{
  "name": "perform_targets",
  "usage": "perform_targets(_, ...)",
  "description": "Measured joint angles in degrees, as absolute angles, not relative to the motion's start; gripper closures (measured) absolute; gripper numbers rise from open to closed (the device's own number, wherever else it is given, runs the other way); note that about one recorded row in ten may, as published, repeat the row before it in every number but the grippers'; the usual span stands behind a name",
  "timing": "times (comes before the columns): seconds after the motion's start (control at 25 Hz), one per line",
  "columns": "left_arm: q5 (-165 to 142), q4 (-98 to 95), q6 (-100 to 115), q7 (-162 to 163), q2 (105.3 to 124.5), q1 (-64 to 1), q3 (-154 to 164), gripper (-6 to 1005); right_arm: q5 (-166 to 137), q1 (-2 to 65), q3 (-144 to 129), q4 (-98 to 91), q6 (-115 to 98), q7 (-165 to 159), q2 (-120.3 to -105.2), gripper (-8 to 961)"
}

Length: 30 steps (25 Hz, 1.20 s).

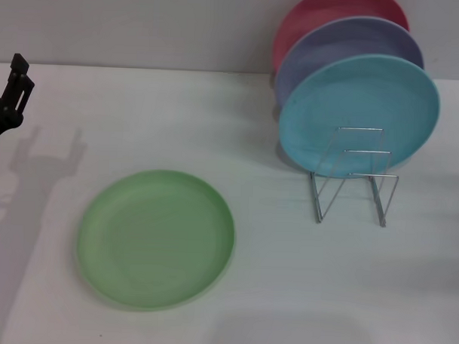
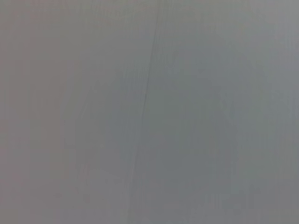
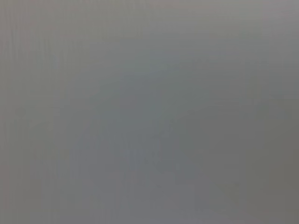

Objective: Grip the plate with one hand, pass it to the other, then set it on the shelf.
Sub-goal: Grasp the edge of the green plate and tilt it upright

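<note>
The light green plate lies flat on the white table, left of centre and near the front. The shelf, a small silver wire rack, stands to its right; its front loops hold nothing. My left gripper shows as a black shape at the far left edge, raised and well apart from the plate, up and to its left. The right gripper is out of view. Both wrist views show only a plain grey surface.
Three plates stand upright in the back of the rack: a sky-blue plate in front, a lavender plate behind it and a red plate at the rear. The table's far edge meets a grey wall.
</note>
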<state>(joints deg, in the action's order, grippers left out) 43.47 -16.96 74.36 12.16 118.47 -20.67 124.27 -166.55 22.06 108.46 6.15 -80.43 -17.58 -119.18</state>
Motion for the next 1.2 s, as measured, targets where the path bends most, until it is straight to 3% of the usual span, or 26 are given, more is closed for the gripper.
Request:
perform_targets(0.72,43.4,-18.3,71.2,2.4,118.59,-20.4,124.1,270,-166.6,22.0,107.7,5.5,-80.9,-17.8,-119.18,281)
perform_targets(1.2,43.1,-49.2,22.9,-22.2,117.95,-17.1,100.3,286,-166.6,22.0,107.7,5.5,-81.0,-17.8,-119.18,282)
